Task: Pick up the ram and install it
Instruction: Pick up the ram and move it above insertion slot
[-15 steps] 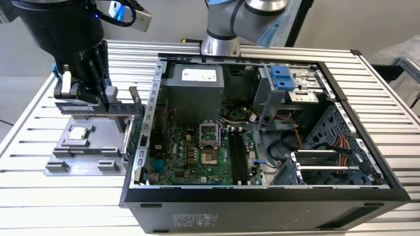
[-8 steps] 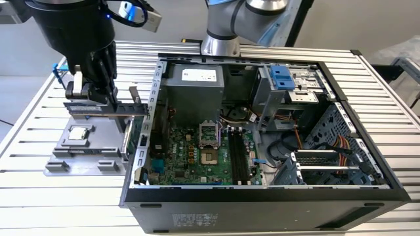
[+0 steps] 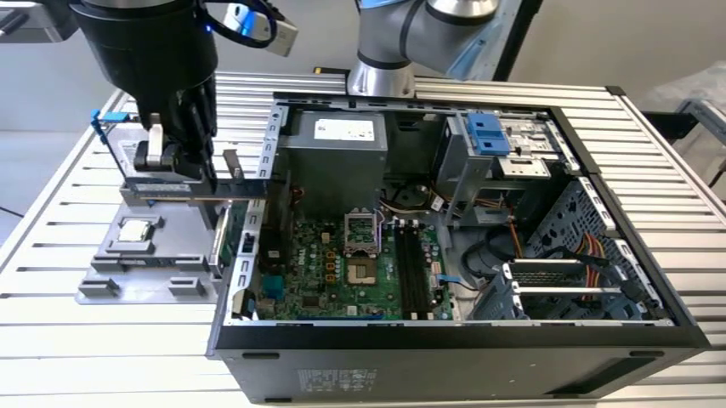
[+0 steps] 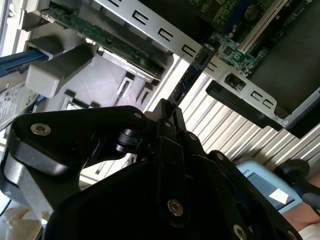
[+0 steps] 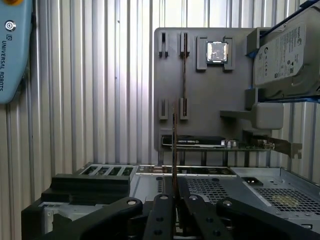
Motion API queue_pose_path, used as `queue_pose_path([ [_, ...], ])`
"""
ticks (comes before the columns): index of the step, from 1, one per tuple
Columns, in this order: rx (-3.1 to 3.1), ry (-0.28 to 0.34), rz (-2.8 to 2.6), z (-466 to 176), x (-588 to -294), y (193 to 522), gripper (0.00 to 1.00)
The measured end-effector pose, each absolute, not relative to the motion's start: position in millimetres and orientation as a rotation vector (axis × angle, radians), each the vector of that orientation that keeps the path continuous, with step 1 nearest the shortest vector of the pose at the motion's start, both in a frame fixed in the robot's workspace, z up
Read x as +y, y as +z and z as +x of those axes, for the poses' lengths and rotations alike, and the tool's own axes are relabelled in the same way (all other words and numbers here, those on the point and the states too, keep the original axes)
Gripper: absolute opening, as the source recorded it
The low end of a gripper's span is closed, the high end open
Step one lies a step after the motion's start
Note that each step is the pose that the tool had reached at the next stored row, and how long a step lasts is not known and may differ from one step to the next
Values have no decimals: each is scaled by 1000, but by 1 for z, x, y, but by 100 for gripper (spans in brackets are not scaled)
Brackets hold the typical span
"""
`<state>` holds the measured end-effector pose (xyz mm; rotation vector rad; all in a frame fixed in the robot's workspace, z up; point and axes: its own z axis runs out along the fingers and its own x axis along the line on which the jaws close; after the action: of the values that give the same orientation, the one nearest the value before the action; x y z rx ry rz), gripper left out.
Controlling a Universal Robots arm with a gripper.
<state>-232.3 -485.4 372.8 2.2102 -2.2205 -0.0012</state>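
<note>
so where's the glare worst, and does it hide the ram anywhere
First wrist view: the table slats wash out white, but the ram, edge-on in the gripper, reads as a thin line against the grey tray. Second wrist view: the gripper is in deep shadow, slats bright behind the ram. Exterior view: even light.

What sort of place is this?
Probably a robotics lab bench for computer assembly: an open computer case lies on a ribbed metal table, a grey fixture sits beside it, and the gripper holds the ram.
</note>
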Motion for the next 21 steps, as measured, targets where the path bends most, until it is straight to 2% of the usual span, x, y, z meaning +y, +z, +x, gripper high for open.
queue_pose_path([
  [21,-2220,-3,2209,-195,-485,373,0],
])
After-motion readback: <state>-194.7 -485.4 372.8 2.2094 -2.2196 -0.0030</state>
